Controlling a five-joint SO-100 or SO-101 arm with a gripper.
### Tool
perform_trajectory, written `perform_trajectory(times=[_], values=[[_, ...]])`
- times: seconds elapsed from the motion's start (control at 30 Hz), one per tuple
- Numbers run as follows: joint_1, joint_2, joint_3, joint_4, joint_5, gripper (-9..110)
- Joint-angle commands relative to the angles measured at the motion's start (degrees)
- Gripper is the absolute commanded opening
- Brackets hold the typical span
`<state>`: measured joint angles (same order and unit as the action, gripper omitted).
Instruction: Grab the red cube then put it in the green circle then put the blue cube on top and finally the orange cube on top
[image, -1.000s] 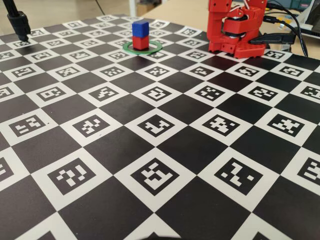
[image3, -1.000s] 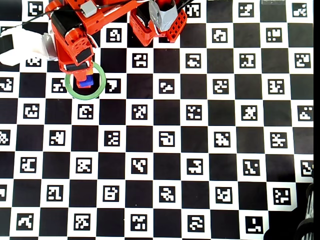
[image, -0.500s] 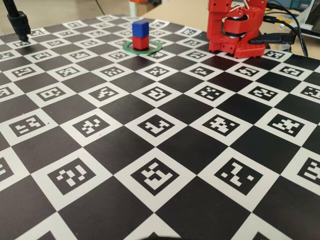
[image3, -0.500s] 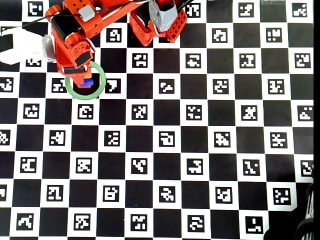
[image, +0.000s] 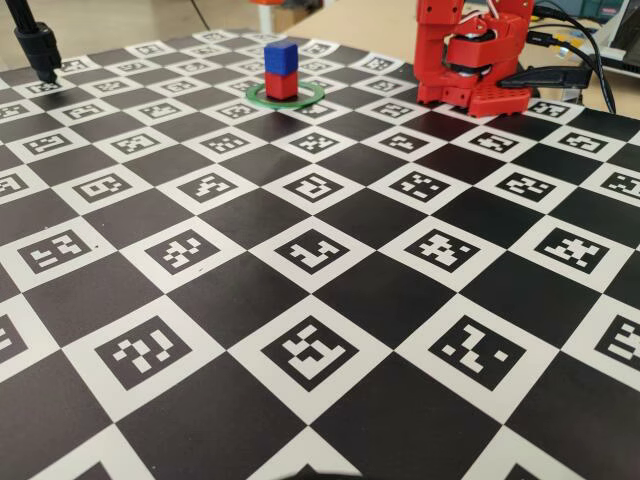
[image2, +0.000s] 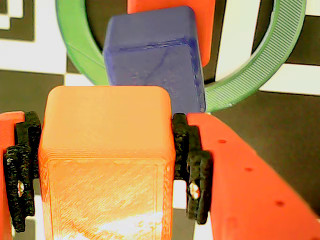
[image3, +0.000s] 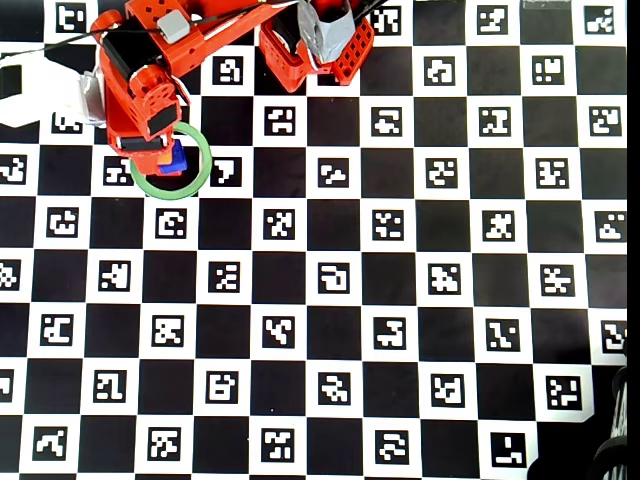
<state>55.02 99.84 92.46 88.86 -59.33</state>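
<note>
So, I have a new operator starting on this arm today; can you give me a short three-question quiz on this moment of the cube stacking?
1. True or false: the small matte blue cube sits on the small deep-red cube inside the thin flat green ring.
2. Which does the gripper hold in the wrist view? A) bright orange cube B) blue cube C) nothing
3. Fill in: the table's surface is a black-and-white ______ of printed markers.

Key: 1 true; 2 A; 3 checkerboard.
</note>
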Motion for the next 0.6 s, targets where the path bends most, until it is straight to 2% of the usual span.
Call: perform_trajectory(times=[0.0, 0.57], values=[[0.97, 0.44, -0.97, -0.88, -0.53, 4], [1.49, 0.26, 3.08, -2.81, -1.23, 4]])
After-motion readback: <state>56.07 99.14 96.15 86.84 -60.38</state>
